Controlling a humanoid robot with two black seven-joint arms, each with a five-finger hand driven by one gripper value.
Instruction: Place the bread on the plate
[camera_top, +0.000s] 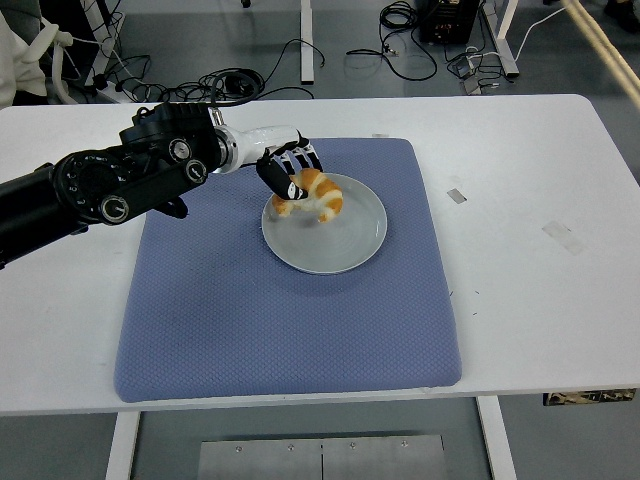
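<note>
A golden-brown bread roll (314, 194) hangs over the left part of a round white plate (345, 242). My left hand (288, 172) is shut on it, the black and white fingers wrapped over its top and left side. The left arm reaches in from the left edge across the blue mat (230, 300). Whether the bread touches the plate I cannot make out. The plate lies on the mat's upper middle. The right arm does not show.
The mat covers the middle of the white table (540, 280). Two small pieces of tape (456, 195) lie on the table to the right of the mat. Cables and table legs show on the floor beyond the far edge.
</note>
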